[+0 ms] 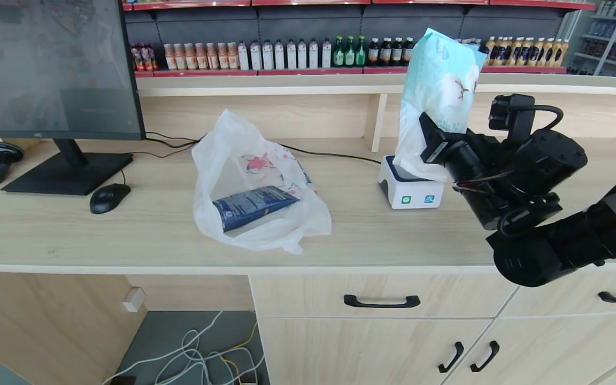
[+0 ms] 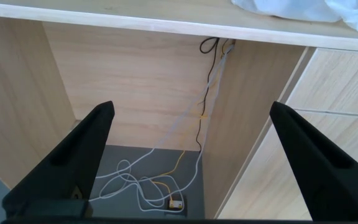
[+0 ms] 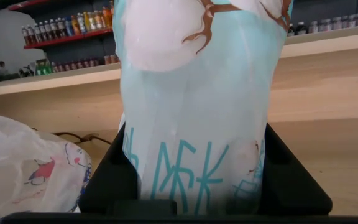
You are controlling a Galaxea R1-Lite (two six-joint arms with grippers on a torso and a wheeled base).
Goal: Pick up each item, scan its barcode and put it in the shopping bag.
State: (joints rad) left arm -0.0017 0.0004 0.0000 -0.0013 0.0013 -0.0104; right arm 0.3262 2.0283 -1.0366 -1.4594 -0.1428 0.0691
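The right hand (image 1: 432,140) is clamped on the lower part of a pale blue soft pack (image 1: 439,75), holding it upright with its bottom end touching or just above the white scanner (image 1: 409,195) on the counter (image 1: 126,230). Tall and squashy, the pack could sag or slip in the grip, or knock the scanner when it is swung away. The shopping bag (image 1: 222,155) lies slumped nearby with a dark blue packet (image 1: 252,206) inside; its floppy mouth may snag the pack. The left hand (image 2: 191,106) hangs below the counter, jaws apart.
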